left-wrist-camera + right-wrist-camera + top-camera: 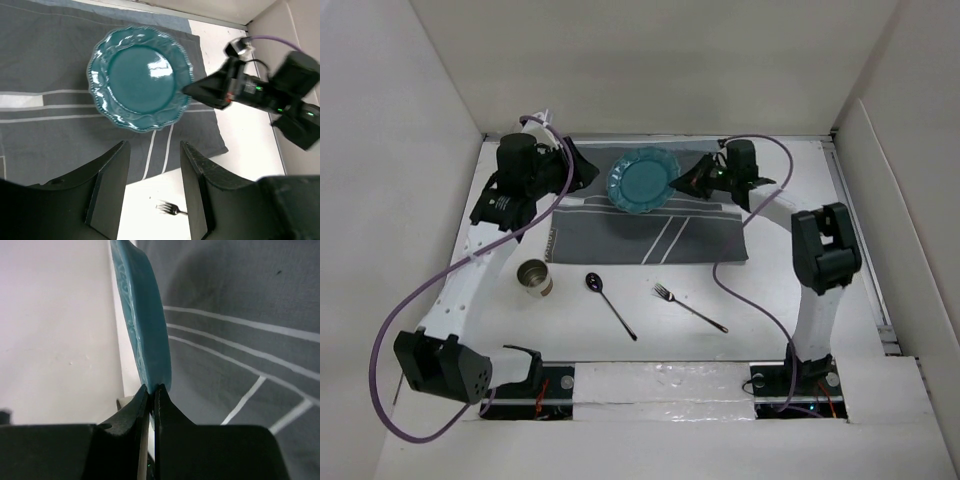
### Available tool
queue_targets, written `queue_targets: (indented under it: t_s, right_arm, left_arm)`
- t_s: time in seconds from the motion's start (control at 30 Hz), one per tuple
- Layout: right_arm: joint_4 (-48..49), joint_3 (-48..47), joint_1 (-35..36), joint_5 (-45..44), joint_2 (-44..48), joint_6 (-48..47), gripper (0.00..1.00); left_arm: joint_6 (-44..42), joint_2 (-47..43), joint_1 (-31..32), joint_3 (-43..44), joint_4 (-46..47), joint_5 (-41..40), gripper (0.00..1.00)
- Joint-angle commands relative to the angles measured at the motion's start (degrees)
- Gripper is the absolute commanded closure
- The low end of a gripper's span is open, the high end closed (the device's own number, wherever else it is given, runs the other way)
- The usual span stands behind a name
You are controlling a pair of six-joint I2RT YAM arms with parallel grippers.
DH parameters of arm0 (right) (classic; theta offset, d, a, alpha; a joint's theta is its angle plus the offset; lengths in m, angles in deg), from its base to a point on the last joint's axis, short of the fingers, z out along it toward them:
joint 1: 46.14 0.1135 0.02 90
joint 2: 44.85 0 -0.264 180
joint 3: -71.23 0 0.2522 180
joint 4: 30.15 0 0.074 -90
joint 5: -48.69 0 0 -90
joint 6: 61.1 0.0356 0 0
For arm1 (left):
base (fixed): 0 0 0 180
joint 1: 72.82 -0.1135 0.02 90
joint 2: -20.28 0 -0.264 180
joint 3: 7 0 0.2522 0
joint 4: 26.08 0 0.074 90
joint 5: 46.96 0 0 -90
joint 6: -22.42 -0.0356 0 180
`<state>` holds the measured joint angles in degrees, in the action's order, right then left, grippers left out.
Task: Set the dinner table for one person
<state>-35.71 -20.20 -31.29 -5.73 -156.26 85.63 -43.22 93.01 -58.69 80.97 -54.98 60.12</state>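
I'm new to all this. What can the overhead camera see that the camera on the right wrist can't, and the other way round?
Only the overhead view shows the metal cup, the spoon, the fork and the left gripper. Only the right wrist view shows, close up and edge-on, that the right gripper is pinched shut on the rim of the teal plate. Both views show that plate, the right gripper at its edge, and the grey striped placemat under it.

Plate (pixel 643 181) over placemat (pixel 600 236); cup (pixel 534 278), spoon (pixel 610 305), fork (pixel 688 306) nearer.
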Motion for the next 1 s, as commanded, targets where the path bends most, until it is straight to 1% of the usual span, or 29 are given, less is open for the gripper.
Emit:
queue_targets:
  t_s: [0.0,0.1,0.33,0.43,0.47,0.53,0.57,0.63,0.67,0.73,0.77,0.8,0.83,0.87,0.93,0.97]
  right_arm:
    - [12.53,-8.45,0.79,3.28,-2.47,6.1,1.0]
    - [11.66,-8.73,2.28,1.53,-4.33,6.82,1.0]
    - [12.53,-3.37,1.76,-1.21,-6.09,7.43,1.0]
    - [9.39,-2.57,1.76,-2.61,-6.79,5.77,1.0]
    - [6.93,-2.75,1.24,-2.44,-7.49,4.89,0.93]
    - [3.41,-3.54,1.23,-2.96,-7.94,1.73,0.84]
    - [-0.09,-3.72,1.75,-4.44,-7.85,0.85,0.76]
    - [-3.18,-4.24,1.76,-5.42,-7.94,-1.35,0.69]
    - [-5.72,-4.42,1.76,-5.69,-7.94,-1.79,0.63]
    - [-7.94,-5.47,1.76,-6.3,-7.68,-3.99,0.59]
    - [-12.82,-6.0,1.76,-7.96,-7.15,-4.87,0.53]
    - [-15.04,-6.87,1.76,-9.19,-6.71,-7.83,0.49]
    - [-17.67,-8.97,1.76,-10.51,-5.58,-9.69,0.48]
    - [-22.75,-10.04,1.76,-13.57,-4.87,-11.27,0.43]
    - [-26.56,-11.53,1.15,-16.14,-2.16,-15.93,0.42]
    - [-28.93,-11.98,0.62,-18.41,-1.01,-17.08,0.42]
  left_arm:
    - [-1.86,-3.55,-0.24,-1.62,-2.44,-2.58,0.59]
    - [-1.77,-4.87,-0.24,-2.85,-2.79,-3.19,0.59]
    - [-1.6,-5.4,-0.24,-3.81,-2.97,-3.99,0.59]
    - [-1.51,-4.97,-0.24,-3.9,-2.88,-3.9,0.59]
    - [-1.51,-4.88,-0.24,-3.82,-2.97,-3.9,0.59]
    - [-1.68,-4.61,-0.24,-3.73,-2.97,-4.07,0.58]
    - [-1.77,-4.61,-0.24,-3.38,-2.97,-4.25,0.59]
    - [-2.38,-4.18,-0.24,-2.76,-3.41,-4.69,0.59]
    - [-2.65,-4.09,-0.24,-1.72,-3.58,-5.04,0.58]
    - [-3.44,-3.39,-0.24,-0.39,-4.46,-6.09,0.59]
    - [-3.7,-3.12,-0.24,1.18,-4.72,-6.62,0.59]
    - [-3.97,-2.77,-0.24,1.98,-5.42,-7.49,0.59]
    - [-4.32,-2.59,-0.24,2.94,-5.69,-8.02,0.59]
    - [-4.93,-2.42,-0.24,4.43,-5.87,-8.81,0.59]
    - [-5.46,-1.89,-0.24,6.2,-6.75,-9.96,0.6]
    - [-5.99,-1.72,-0.24,7.77,-7.01,-10.57,0.63]
